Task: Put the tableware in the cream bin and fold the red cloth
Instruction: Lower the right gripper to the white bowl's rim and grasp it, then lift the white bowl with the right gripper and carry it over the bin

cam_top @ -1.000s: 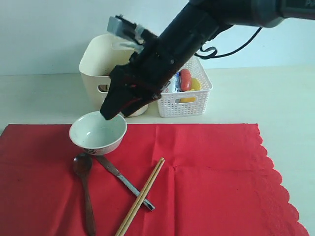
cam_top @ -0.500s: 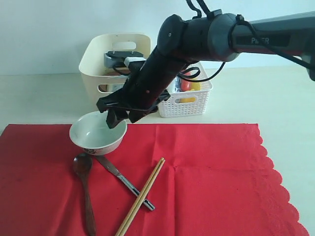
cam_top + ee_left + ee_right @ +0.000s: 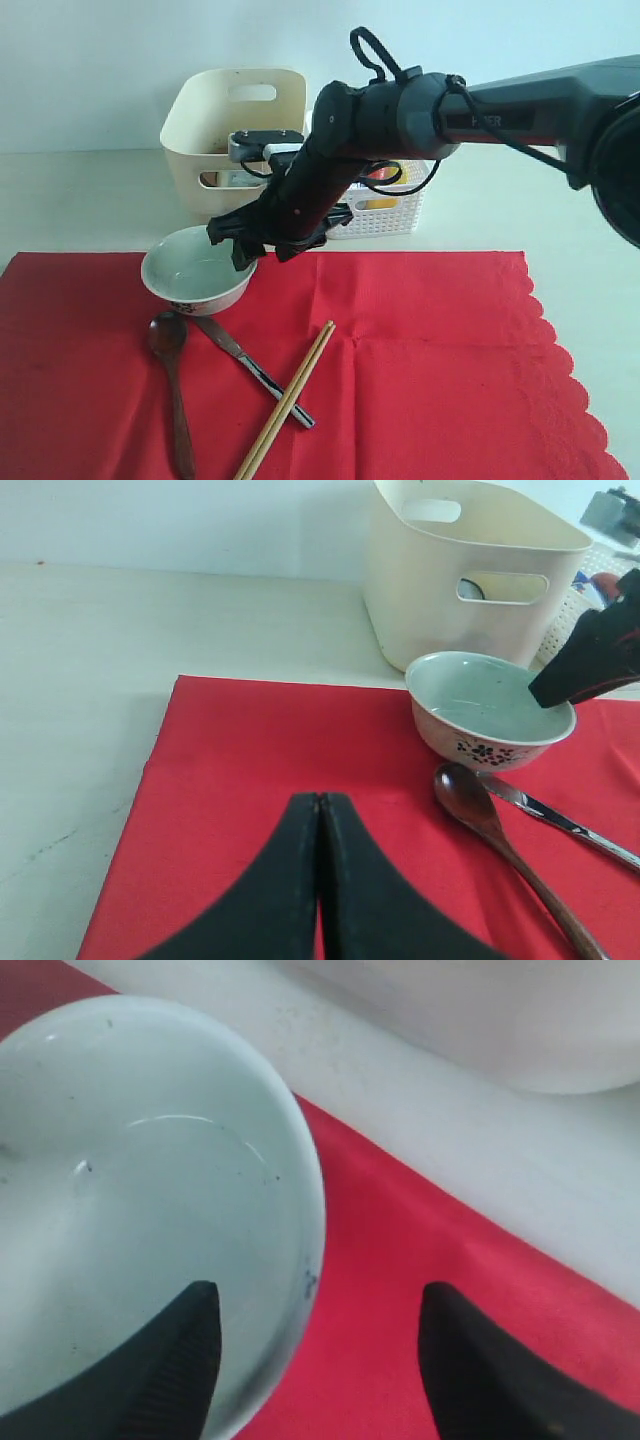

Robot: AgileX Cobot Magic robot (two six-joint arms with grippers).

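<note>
Bowl: white bowl [image 3: 198,272], pale glazed inside, dark floral pattern near its base, upright at ten o'clock on the red cloth [image 3: 420,350].
Right gripper [image 3: 315,1305]: fingers wide, straddling the bowl's two-o'clock rim.
Left gripper [image 3: 318,802]: fingers pressed together.

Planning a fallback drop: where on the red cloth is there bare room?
Free, in the exterior view: the red cloth right of the chopsticks to its scalloped edge, and the strip left of the spoon. Crowded around the white bowl and knife, right claw straddling the bowl's rim.
</note>
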